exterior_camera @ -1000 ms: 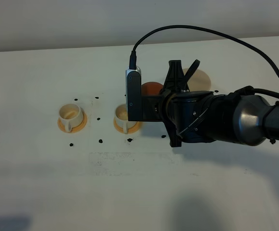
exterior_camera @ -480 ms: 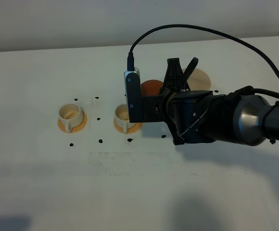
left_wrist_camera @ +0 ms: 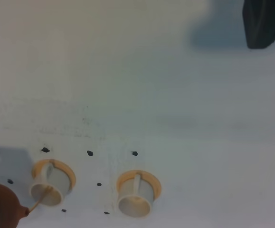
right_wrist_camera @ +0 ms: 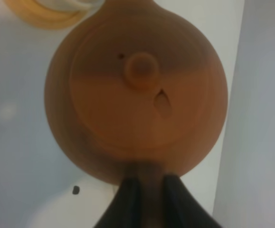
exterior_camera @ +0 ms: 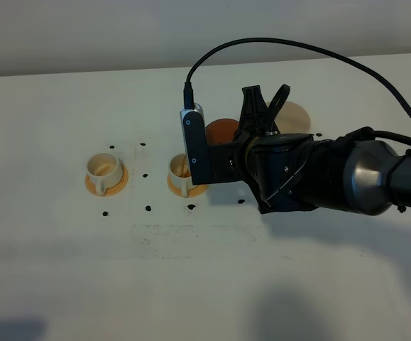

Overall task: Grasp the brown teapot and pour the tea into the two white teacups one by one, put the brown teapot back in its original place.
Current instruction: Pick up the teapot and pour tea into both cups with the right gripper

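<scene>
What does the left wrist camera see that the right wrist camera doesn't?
Only the left wrist view: the two white teacups whole on their saucers, one catching a thin stream of tea, the other beside it. Only the right wrist view: the knobbed lid of the brown teapot, and the right hand shut on its handle. Both: part of the teapot, the edge of one orange saucer, the white table.

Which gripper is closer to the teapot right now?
Right. The right gripper is clamped on the teapot; the left gripper is well back from it, outside the overhead view.
</scene>
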`<state>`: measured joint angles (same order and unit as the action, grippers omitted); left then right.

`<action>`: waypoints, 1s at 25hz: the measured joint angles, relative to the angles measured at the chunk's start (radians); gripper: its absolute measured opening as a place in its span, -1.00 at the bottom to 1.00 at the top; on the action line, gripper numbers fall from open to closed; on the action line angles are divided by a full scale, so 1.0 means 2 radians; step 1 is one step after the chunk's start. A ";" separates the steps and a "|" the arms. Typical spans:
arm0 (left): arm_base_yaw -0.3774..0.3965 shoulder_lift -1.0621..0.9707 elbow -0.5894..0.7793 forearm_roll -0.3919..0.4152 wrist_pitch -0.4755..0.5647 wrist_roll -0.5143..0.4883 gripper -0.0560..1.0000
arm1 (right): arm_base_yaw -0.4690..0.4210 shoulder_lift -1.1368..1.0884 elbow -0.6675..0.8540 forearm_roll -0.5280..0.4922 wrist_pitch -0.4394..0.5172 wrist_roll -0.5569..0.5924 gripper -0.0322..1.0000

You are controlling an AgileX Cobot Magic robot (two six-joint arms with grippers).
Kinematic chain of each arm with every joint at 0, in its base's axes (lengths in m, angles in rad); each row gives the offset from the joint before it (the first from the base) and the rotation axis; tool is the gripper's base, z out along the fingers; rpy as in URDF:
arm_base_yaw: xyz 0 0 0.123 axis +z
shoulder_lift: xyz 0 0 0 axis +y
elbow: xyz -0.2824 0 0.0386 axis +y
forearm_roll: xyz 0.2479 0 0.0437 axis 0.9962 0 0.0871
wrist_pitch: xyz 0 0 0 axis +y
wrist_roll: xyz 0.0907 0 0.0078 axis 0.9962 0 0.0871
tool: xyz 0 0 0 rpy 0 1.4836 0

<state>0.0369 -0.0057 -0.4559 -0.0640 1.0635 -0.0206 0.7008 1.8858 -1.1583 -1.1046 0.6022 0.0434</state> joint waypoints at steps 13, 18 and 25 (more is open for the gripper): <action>0.000 0.000 0.000 0.000 0.000 0.000 -0.27 | 0.000 0.000 0.000 -0.011 0.000 -0.010 -0.76; 0.000 0.000 0.000 0.000 0.000 0.000 -0.27 | 0.000 0.000 0.000 -0.014 0.000 -0.010 -0.76; 0.000 0.000 0.000 0.000 0.000 0.000 -0.27 | 0.000 0.000 -0.008 -0.023 0.006 -0.010 -0.76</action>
<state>0.0369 -0.0057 -0.4559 -0.0640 1.0635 -0.0206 0.7008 1.8858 -1.1750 -1.1503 0.6132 0.0244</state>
